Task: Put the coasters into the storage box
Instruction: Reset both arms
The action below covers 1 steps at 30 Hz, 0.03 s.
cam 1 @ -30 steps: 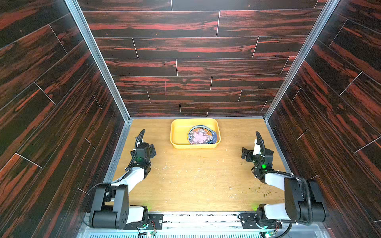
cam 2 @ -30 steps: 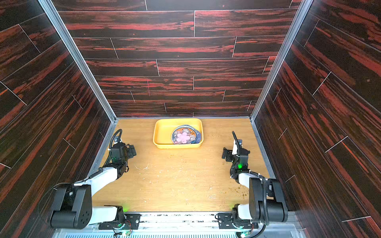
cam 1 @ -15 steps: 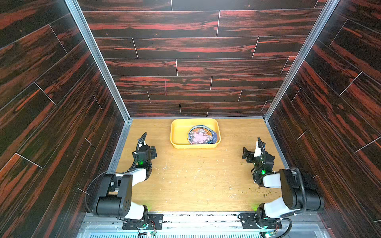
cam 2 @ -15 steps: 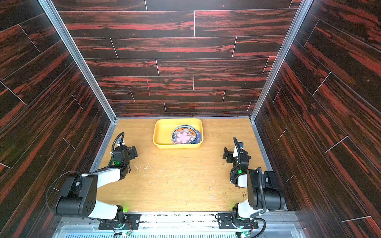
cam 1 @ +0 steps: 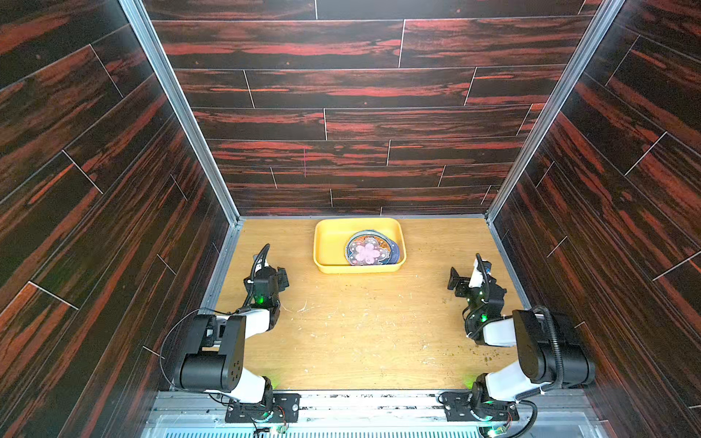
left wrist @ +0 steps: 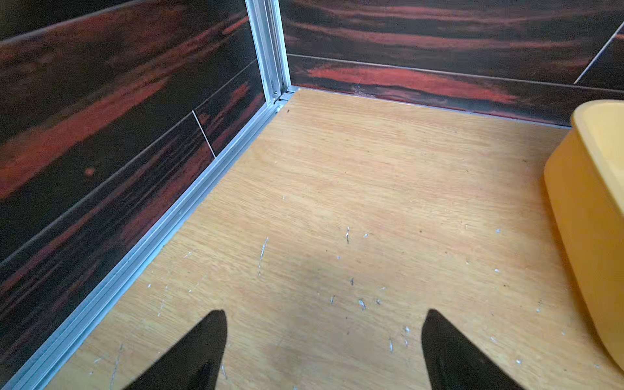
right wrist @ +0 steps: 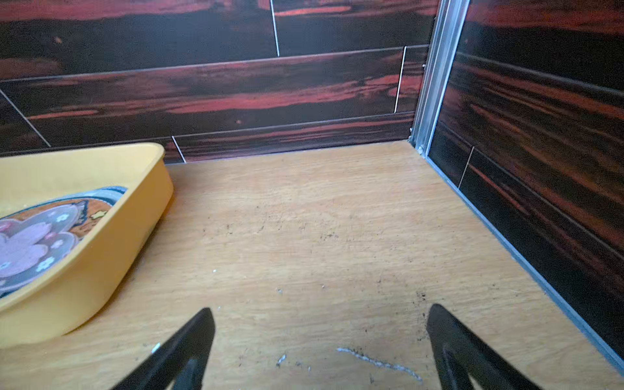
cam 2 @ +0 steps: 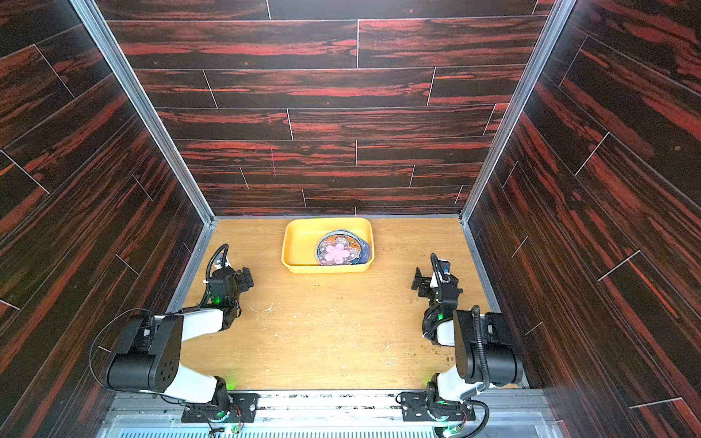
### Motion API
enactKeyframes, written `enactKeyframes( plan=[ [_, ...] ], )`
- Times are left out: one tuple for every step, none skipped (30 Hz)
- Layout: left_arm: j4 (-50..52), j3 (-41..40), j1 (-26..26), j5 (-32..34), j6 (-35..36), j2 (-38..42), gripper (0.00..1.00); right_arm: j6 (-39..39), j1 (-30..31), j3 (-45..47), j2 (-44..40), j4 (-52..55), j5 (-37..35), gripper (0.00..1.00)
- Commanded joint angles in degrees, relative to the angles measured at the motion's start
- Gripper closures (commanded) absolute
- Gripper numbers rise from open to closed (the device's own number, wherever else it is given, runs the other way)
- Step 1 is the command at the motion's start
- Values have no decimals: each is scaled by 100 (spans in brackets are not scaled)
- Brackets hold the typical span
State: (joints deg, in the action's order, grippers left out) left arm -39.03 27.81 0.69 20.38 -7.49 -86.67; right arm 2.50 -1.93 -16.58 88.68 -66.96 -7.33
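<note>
The yellow storage box (cam 1: 323, 242) (cam 2: 297, 242) sits at the back middle of the wooden table. A stack of round coasters (cam 1: 367, 252) (cam 2: 337, 252) lies in its right half, topped by a pink cherry-blossom one. The right wrist view shows the coasters (right wrist: 30, 243) inside the storage box (right wrist: 101, 256). In the left wrist view only the storage box's wall (left wrist: 587, 209) is seen. My left gripper (cam 1: 282, 275) (cam 2: 246, 278) (left wrist: 324, 314) hangs open and empty near the left wall. Over by the right wall, my right gripper (cam 1: 455, 278) (cam 2: 419, 280) (right wrist: 319, 309) is open and empty too.
Dark red wood-pattern walls (cam 1: 356, 125) close in the table on three sides, with aluminium corner posts (cam 1: 182, 113). The tabletop (cam 1: 360, 333) carries scuffs and small crumbs. Both arm bases stand at the front edge.
Both arms have folded back and down toward their bases, and the grippers have stayed at about the same height. The box and coasters have not moved.
</note>
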Motion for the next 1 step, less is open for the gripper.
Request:
enactKeyframes(
  plan=[
    [-132,-48,-37,17,72,10,7,-55,22,57,116,-261,-116,2]
  ],
)
